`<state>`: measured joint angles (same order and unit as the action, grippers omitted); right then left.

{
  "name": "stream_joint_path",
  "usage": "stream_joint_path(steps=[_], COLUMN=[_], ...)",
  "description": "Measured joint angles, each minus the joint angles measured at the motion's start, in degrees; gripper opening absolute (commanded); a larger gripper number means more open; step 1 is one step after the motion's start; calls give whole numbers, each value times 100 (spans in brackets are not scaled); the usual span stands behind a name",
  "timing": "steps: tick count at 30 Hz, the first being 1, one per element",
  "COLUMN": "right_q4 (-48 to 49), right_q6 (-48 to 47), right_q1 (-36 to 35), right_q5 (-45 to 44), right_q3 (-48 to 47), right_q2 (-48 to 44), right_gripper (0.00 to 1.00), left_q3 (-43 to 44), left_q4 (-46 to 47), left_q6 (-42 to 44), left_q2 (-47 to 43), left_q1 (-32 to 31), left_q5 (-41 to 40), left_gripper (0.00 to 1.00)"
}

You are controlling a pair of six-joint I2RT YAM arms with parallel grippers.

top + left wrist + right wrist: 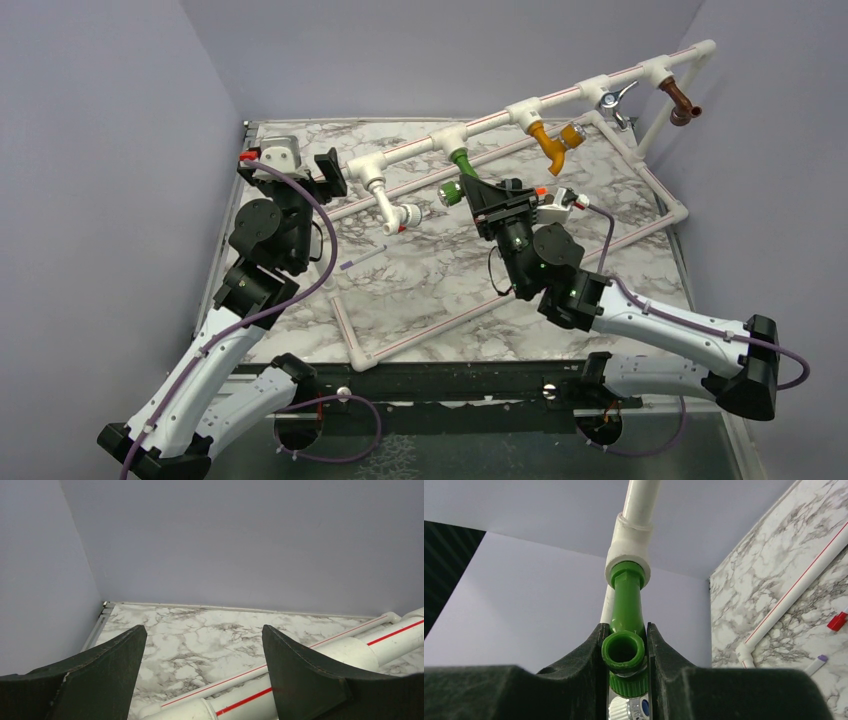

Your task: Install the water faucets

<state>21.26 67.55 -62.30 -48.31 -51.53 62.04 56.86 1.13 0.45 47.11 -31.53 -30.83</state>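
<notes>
Five faucets hang in a row from the top bar of the white pipe frame [490,122]. The green faucet [626,605] is the second from the left, seated in a white tee fitting [628,550]. The right gripper [626,628] is closed on the green faucet; its two fingers press the sides near the round spout opening, and the green knob [624,711] shows just beyond them. On the left of it hangs a white faucet [388,208] and on the right a yellow faucet [552,142]. The left gripper [204,640] stands wide open at the left end of the frame and holds nothing; the red-striped pipe passes behind its right finger. Under everything lies the marble table [440,290].
</notes>
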Motion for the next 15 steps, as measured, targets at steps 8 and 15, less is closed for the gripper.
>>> stream_joint_path(steps=[8, 15], right_q4=[-354, -658], right_q6=[654, 811], right_q1=[2, 4], right_q5=[15, 9], right_q3=[-70, -177], right_q2=[-46, -61], right_gripper=[2, 42], left_q3=[0, 0], left_q4=[0, 0], left_q6=[0, 0], left_q2=[0, 0], left_q1=[-4, -7], left_q5=[-2, 0], left_gripper=[86, 86])
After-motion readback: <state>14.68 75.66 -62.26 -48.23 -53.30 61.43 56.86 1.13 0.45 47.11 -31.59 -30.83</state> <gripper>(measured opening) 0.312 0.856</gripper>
